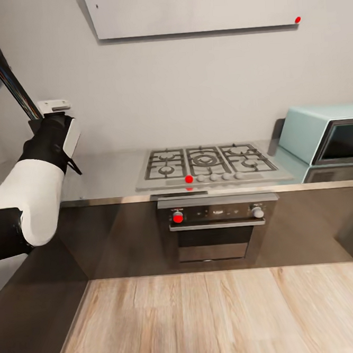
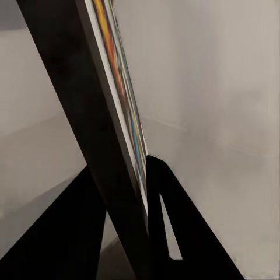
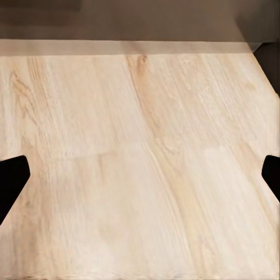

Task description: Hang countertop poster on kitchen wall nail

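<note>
My left gripper (image 2: pixel 149 233) has its jaws clamped on the thin black-framed poster (image 1: pixel 14 85), held edge-on. It could slip sideways. The right gripper (image 3: pixel 140 169) has its jaws wide apart over pale wooden floor (image 3: pixel 140 146).

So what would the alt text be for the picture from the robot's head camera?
The robot's left gripper, on a black-and-white arm, holds a thin black-framed poster edge-on, raised above the left end of a glossy grey countertop. A steel gas hob sits mid-counter over an oven, with a pale turquoise microwave at right.

The head camera looks down on the grey glossy surface (image 1: pixel 107 174); the left wrist camera sits close against the edge-on framed poster (image 2: pixel 116 134), the right over pale wooden floor (image 3: pixel 140 163).
</note>
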### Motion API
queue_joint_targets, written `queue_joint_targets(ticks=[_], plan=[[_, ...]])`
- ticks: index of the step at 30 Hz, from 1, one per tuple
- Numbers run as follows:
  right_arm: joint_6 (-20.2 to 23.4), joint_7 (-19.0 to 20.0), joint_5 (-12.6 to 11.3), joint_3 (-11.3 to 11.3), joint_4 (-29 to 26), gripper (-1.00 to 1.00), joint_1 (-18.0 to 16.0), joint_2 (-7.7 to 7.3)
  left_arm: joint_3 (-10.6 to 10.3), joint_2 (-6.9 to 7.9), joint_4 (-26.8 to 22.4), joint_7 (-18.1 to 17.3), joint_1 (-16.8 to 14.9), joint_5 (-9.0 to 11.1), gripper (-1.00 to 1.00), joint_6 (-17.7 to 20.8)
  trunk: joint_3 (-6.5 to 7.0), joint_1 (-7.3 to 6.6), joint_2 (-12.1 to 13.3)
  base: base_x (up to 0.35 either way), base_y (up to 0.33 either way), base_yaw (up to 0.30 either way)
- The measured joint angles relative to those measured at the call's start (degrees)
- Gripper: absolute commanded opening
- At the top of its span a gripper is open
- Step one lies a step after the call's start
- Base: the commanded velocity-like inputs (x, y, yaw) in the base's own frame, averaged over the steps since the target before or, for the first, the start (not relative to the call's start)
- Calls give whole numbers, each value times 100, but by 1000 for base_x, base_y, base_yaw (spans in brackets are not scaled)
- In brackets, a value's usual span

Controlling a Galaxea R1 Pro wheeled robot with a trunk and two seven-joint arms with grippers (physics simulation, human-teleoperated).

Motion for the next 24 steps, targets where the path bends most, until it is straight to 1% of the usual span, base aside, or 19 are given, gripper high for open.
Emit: queue_joint_targets(ticks=[14,16,17,20,21,22,23,24], plan=[[0,9,16,1,12,100,0,-8,-10,-7,3,-3,1,1,-100,8,0,0,0,-339,0,0],[0,9,20,1,12,100,0,-8,-16,-71,-3,-11,1,6,-100,8,0,-1,0,-184,0,0],[-1,9,21,0,12,100,0,-8,-16,-144,-5,-15,1,16,-100,3,0,-2,0,-115,0,0],[-1,9,23,0,12,100,0,-9,-23,-276,-51,-40,1,5,-100,7,0,-3,0,-57,0,0],[-1,9,23,0,12,100,0,-9,-24,-345,-117,-88,1,10,-100,9,1,-3,0,-30,0,0],[-1,9,23,0,12,100,0,-9,-31,-384,-169,-133,1,7,-100,23,1,-3,0,-24,0,0],[-1,10,23,0,12,100,0,-8,-36,-420,-232,-192,1,8,-100,37,1,-3,0,-10,0,0],[-1,8,23,2,15,100,0,-8,-37,-558,-566,-575,1,21,-100,151,2,-4,-1,-8,0,0]])
